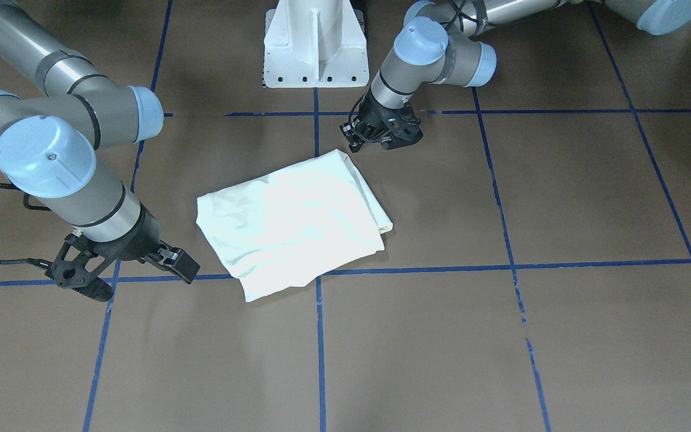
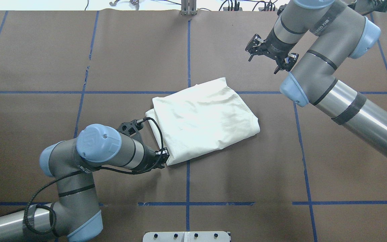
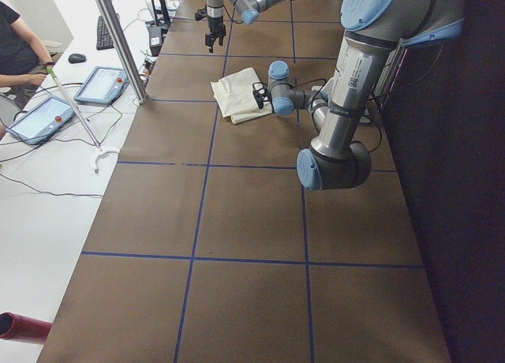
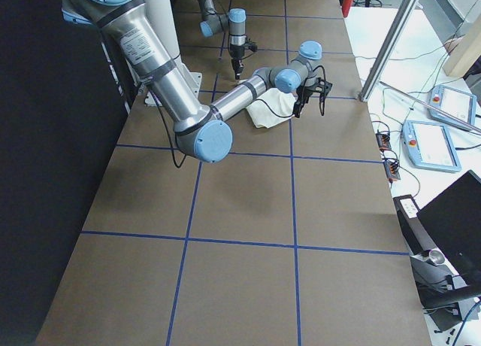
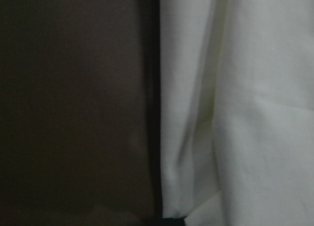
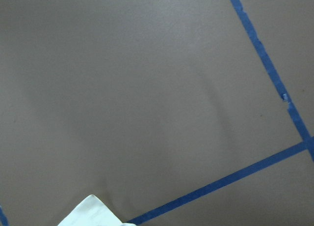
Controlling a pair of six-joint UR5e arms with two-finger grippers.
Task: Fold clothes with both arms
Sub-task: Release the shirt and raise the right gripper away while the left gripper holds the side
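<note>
The clothes (image 1: 291, 222) (image 2: 203, 117) are one cream shirt, folded into a slanted rectangle mid-table with the plain side up. My left gripper (image 1: 381, 143) (image 2: 161, 158) points down at the shirt's corner nearest the robot, with its fingers spread and nothing between them. The left wrist view shows the folded shirt edge (image 5: 235, 113) close up beside bare table. My right gripper (image 1: 132, 279) (image 2: 268, 57) hangs open and empty above the table, well off the shirt's far side. Only a shirt corner (image 6: 93, 213) shows in the right wrist view.
The brown table is marked with blue tape lines (image 2: 188, 50). The white pedestal base (image 1: 315, 48) stands at the robot's edge. Beyond the table's far side are a metal post (image 3: 118, 39), tablets (image 3: 99, 83) and a seated person (image 3: 16, 39).
</note>
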